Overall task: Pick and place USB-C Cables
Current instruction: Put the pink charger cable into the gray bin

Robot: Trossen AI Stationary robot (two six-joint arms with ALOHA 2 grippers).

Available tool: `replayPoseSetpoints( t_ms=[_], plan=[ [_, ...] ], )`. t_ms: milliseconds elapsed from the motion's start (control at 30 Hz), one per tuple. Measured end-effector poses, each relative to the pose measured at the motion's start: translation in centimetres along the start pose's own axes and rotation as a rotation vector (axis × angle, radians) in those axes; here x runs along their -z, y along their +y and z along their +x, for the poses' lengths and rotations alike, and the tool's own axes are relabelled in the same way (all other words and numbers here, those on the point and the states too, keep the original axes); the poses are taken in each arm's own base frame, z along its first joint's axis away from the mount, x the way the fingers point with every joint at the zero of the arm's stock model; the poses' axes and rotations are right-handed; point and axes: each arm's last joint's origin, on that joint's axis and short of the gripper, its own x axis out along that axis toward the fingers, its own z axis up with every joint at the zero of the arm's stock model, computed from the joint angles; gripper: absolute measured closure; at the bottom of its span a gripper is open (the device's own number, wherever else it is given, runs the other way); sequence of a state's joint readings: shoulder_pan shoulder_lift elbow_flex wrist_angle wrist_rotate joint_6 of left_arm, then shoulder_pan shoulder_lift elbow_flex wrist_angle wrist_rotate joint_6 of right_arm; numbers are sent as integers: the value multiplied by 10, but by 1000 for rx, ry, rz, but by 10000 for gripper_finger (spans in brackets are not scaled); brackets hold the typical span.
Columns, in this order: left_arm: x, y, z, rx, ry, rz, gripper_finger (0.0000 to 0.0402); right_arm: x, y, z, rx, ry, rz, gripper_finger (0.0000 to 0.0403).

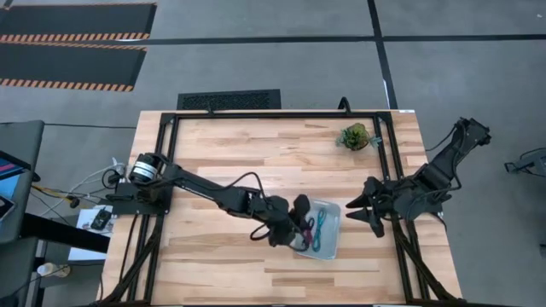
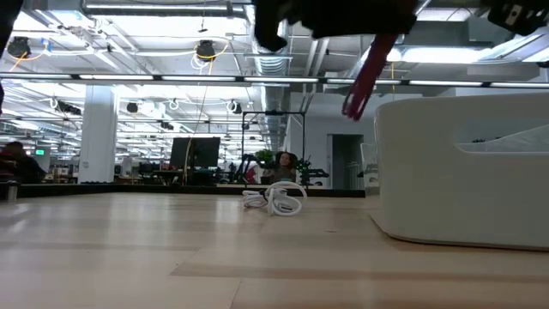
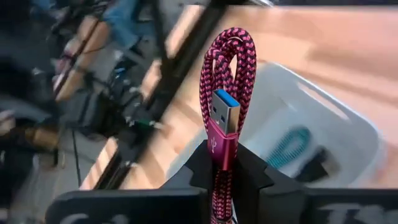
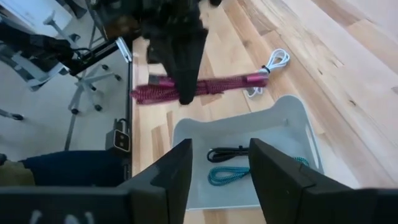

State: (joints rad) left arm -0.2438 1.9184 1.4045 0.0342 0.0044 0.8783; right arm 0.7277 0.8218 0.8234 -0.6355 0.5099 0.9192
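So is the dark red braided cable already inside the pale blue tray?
Not yet. The dark red braided cable hangs in the left pincer, shut on it, above the pale blue plastic tray.

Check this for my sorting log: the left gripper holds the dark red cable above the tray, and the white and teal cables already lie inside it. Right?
Not quite. The right wrist view shows the black cable and teal cable in the tray; the white cable lies on the table. The left gripper does hold the dark red cable.
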Motion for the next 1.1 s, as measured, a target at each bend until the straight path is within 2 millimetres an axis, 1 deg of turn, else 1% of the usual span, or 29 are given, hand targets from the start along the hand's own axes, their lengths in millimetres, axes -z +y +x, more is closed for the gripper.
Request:
replayPoseSetpoints(
  t_ms=[100,200,300,367,467,533,567,733,900,1033,1100],
  plan=[
    [1,-6,8,4,-6,104,391,0,1,1,2,2,-1,225],
    [0,-7,12,9,-43,155,386,0,1,1,0,1,0,227],
    [0,-12,17,36,-37,183,385,0,0,1,1,2,-3,227],
    [-3,-11,22,28,-43,205,391,0,0,1,1,2,-10,227],
    [-8,-5,22,34,-52,206,391,0,0,1,3,1,-12,229],
    [-9,0,27,20,-73,206,391,0,0,1,6,0,-14,230],
    [-7,-1,29,34,-52,205,390,0,0,1,5,-1,-13,231],
    [-9,-1,47,69,-32,239,391,0,0,1,6,-2,-13,231],
    [-4,-6,69,126,37,252,391,0,0,1,8,-3,-13,232],
    [-5,-4,77,153,54,314,390,0,0,1,8,-3,-14,232],
    [1,-9,82,186,78,321,390,0,0,1,10,-2,-14,232]
  ],
)
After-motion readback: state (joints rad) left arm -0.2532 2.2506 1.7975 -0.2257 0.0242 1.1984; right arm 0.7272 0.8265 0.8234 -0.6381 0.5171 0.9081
